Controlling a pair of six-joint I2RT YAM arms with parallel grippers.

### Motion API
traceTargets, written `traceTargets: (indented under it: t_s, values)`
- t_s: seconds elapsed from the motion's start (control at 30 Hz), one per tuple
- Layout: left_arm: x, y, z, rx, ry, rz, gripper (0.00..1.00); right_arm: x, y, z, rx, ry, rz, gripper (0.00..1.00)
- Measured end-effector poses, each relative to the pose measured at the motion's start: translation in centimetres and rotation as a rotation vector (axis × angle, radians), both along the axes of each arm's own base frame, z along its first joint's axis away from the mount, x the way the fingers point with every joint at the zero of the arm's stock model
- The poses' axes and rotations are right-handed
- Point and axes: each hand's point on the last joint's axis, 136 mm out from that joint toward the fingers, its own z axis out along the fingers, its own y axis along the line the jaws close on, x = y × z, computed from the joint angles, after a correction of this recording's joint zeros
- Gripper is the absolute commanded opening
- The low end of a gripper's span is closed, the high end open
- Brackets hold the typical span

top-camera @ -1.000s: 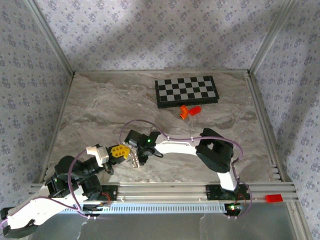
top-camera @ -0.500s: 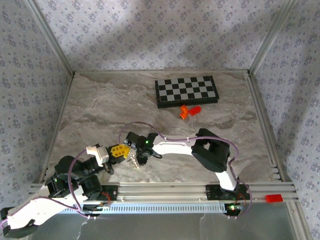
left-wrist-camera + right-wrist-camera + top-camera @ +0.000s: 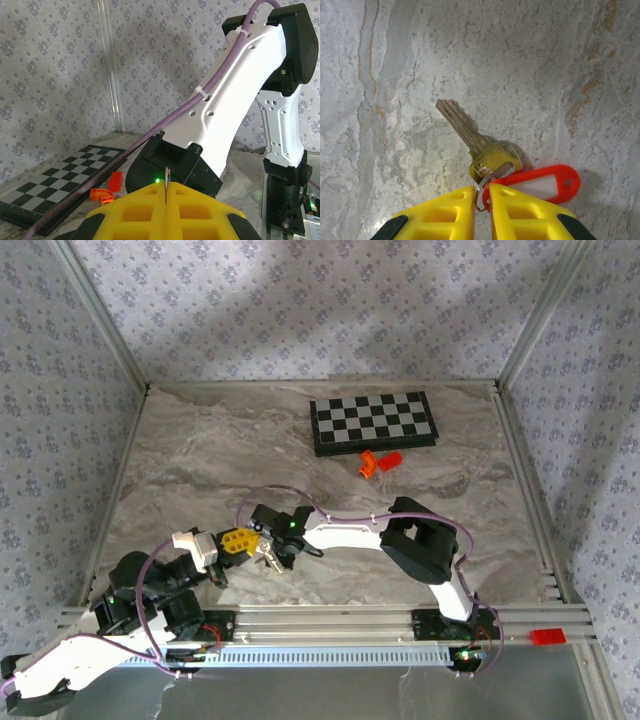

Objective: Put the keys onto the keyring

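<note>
Key (image 3: pixel 470 140) with red tag (image 3: pixel 540 182), flat on marble table (image 3: pixel 395 75).
Right gripper (image 3: pixel 481 190) narrowed onto small wire ring (image 3: pixel 480 198) at key head; left gripper (image 3: pixel 166 187) closed tight, ring with keys (image 3: pixel 167 176) pinched edge-on between fingers.

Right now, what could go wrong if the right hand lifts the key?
1. The right hand is closing on only the small ring; the key and red tag lie flat on the table. The ring may slip out on lifting.
2. A ring with keys hangs from the shut left hand, with the right arm close in front; threading could miss, or the arms bump.
</note>
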Motion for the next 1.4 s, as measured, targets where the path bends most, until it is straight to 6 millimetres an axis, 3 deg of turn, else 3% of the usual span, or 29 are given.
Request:
traceTargets:
  t_s: [0.23, 0.47, 0.7, 0.87, 1.0, 1.17, 1.4]
  values:
    - [0.0, 0.0, 0.0, 0.000, 0.000, 0.000, 0.00, 0.1, 0.2, 0.1, 0.008, -0.004, 0.000, 0.00]
    - [0.0, 0.0, 0.0, 0.000, 0.000, 0.000, 0.00, 0.6, -0.3, 0.2, 0.019, 0.001, -0.039, 0.00]
    - [0.0, 0.0, 0.0, 0.000, 0.000, 0.000, 0.00, 1.9, -5.8, 2.0, 0.094, 0.024, -0.214, 0.00]
    - [0.0, 0.0, 0.0, 0.001, 0.000, 0.000, 0.00, 3.2, -10.4, 4.0, 0.263, 0.060, -0.409, 0.00]
    - [0.1, -0.2, -0.2, 0.009, 0.005, 0.000, 0.00, 3.9, -13.0, 3.7, 0.364, 0.106, -0.536, 0.00]
    - [0.4, -0.8, -0.9, 0.041, 0.022, 0.000, 0.00, 4.0, -14.2, 2.5, 0.432, 0.152, -0.609, 0.00]
    - [0.8, -1.2, -1.4, 0.065, 0.036, 0.004, 0.00, 4.7, -14.5, 2.3, 0.514, 0.171, -0.685, 0.00]
